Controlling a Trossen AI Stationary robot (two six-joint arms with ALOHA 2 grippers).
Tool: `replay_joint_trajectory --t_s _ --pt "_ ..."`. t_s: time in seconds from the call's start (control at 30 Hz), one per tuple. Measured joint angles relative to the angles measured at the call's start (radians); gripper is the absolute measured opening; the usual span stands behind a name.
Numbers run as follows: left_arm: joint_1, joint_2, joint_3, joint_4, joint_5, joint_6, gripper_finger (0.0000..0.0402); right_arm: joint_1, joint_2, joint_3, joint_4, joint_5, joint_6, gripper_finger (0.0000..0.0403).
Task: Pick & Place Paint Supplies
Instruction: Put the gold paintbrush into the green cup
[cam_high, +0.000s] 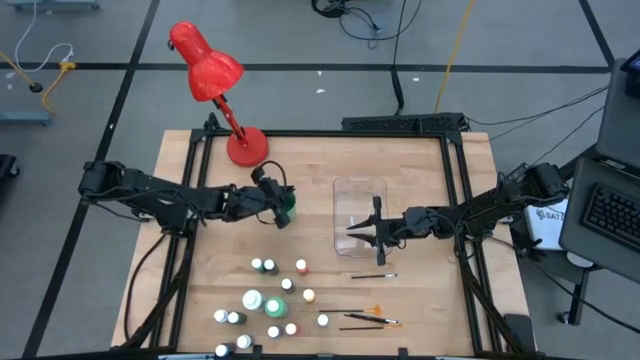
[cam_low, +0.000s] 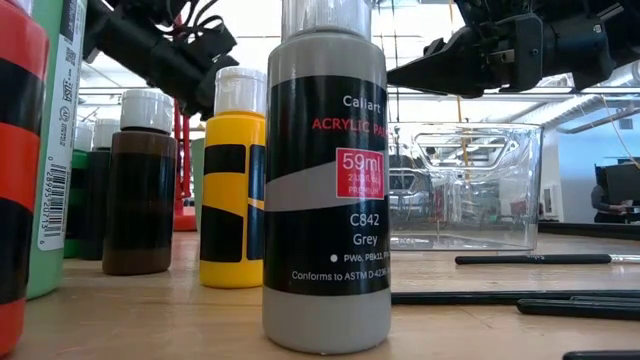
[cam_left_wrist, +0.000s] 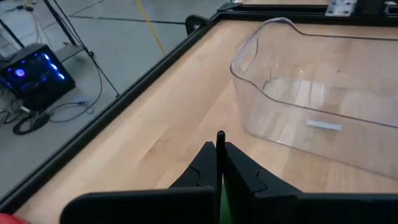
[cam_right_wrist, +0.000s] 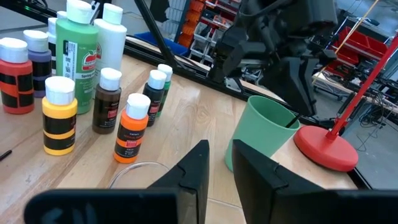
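Many small white-capped paint bottles (cam_high: 270, 300) (cam_right_wrist: 99, 93) stand on their bases at the table's near middle, and a grey one (cam_low: 325, 190) is closest to the low camera. Thin brushes (cam_high: 372, 276) (cam_high: 370, 320) lie flat to their right. My left gripper (cam_high: 283, 212) (cam_left_wrist: 220, 148) is shut on a thin dark brush above a green cup (cam_high: 289, 206) (cam_right_wrist: 261, 134). My right gripper (cam_high: 352, 229) (cam_right_wrist: 221, 155) hovers level over the clear container (cam_high: 360, 190), narrowly open, with nothing showing between its fingers. My left gripper pinches a thin dark brush between its two fingertips. One end of the brush (cam_left_wrist: 220, 135) pokes out just past them. The fingers slant down from the table's left, over the green cup. The fingers hide the rest of the brush.
A red desk lamp (cam_high: 205, 65) stands on its round base (cam_right_wrist: 326, 149) at the far left, just behind the green cup. The clear container (cam_left_wrist: 311, 93) sits at the table's centre. A dark frame rail runs along the table's edges.
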Motion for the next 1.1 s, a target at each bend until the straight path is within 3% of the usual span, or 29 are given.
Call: replay_joint_trajectory --t_s 0.27,0.73,0.9,1.1 --pt "0.026 0.000 -0.004 -0.004 0.090 -0.008 0.0007 0.000 0.000 0.000 0.000 0.000 0.000 0.0064" --pt "0.024 -0.015 -0.004 0.016 0.101 -0.007 0.0114 0.000 0.000 0.000 0.000 0.000 0.000 0.0064" --pt "-0.006 -0.109 0.007 -0.015 0.110 0.029 0.0141 0.000 0.000 0.000 -0.002 0.000 0.000 0.0064" --pt "-0.099 -0.331 0.041 -0.172 0.193 0.086 0.0147 0.000 0.000 0.000 -0.020 0.000 0.000 0.0064"
